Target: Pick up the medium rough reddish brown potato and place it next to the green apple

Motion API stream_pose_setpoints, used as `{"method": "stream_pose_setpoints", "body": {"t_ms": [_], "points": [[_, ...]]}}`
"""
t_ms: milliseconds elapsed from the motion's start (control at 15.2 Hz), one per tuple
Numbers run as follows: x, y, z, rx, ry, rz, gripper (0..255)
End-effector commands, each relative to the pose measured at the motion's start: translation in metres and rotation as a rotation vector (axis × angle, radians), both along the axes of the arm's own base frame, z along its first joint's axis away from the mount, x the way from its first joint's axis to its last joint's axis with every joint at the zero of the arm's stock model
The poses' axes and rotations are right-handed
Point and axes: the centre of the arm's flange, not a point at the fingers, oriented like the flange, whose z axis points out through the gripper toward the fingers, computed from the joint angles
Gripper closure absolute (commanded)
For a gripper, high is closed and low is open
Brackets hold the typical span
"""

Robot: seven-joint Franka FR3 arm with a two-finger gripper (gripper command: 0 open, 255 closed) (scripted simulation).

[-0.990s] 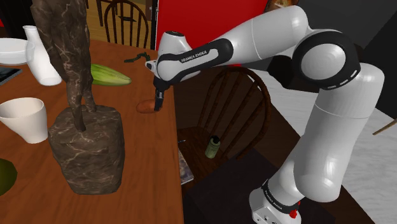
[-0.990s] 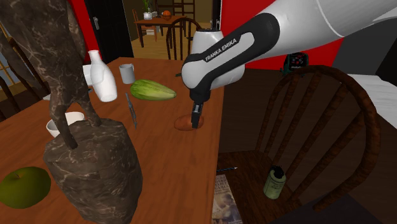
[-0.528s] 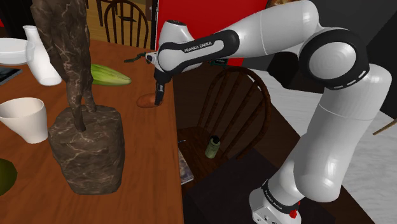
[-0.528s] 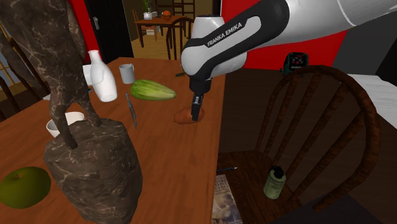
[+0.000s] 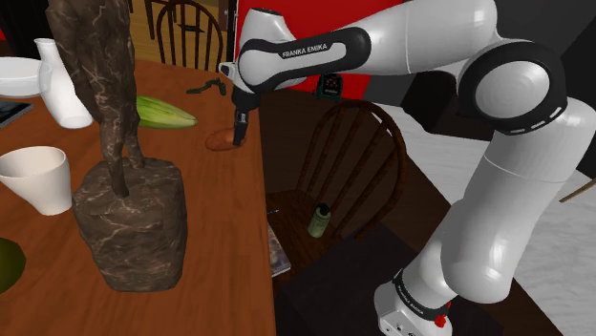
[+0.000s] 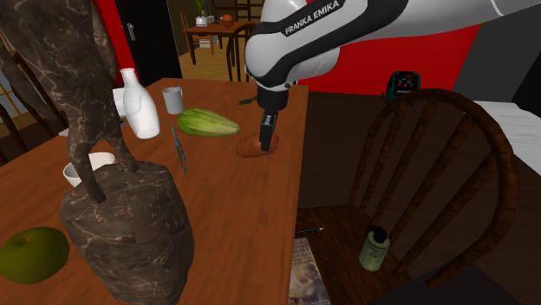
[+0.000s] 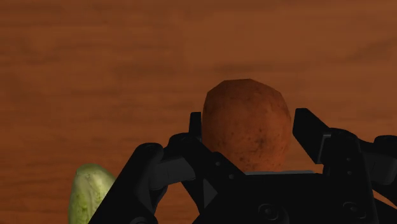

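Gripper (image 7: 250, 121) has both fingers (image 7: 308, 130) closed on the potato (image 7: 247, 146), one at each side; its skin is reddish brown & rough. In the shoulder view the potato sits low at the table (image 5: 229, 248) edge, near the green cucumber (image 5: 164, 113). Whether it touches the wood or not, I cannot tell. The green apple (image 6: 33, 254) lies well apart, at the 2nd exterior view's lower left, w/ the dark statue (image 6: 126, 230) between it & the potato.

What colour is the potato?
The potato is reddish brown, slightly mottled; the wrist view shows it best.
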Motion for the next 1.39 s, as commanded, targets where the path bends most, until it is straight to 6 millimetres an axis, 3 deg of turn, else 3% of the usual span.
{"method": "stream_pose_setpoints", "body": {"t_ms": [0, 1056, 1320], "points": [[-0.002, 0.000, 0.010, 0.000, 0.000, 0.000, 255], [-0.002, 0.000, 0.094, 0.000, 0.000, 0.000, 255], [-0.029, 0.045, 0.094, 0.000, 0.000, 0.000, 255]]}}
